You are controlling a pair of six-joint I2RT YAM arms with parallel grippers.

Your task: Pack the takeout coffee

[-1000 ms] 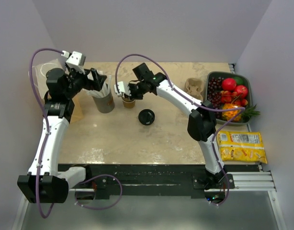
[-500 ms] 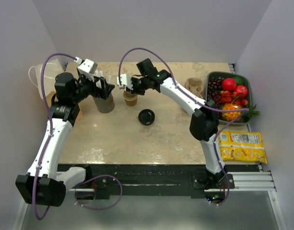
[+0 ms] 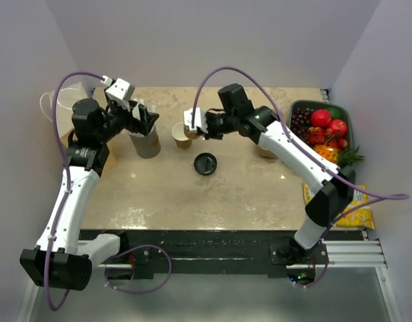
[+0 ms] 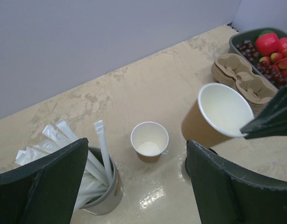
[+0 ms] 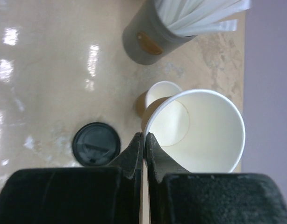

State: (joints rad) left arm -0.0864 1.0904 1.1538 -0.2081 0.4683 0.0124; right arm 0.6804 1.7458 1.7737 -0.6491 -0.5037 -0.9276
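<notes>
Risk: right gripper (image 5: 144, 140) pinches lifted lidless cup (image 5: 204, 135) by rim only; thin hold may slip, toppling second cup (image 5: 158, 91) just left. Left gripper (image 4: 136, 158) wide, empty.

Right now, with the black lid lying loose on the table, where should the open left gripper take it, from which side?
Probably across its outer rim, from straight above: the black lid lies flat, round and low, with nothing touching it.

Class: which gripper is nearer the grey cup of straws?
Left. The left gripper hangs open just above the grey cup of straws; the right gripper is farther off to its right, shut on the rim of a lidless paper cup.
</notes>
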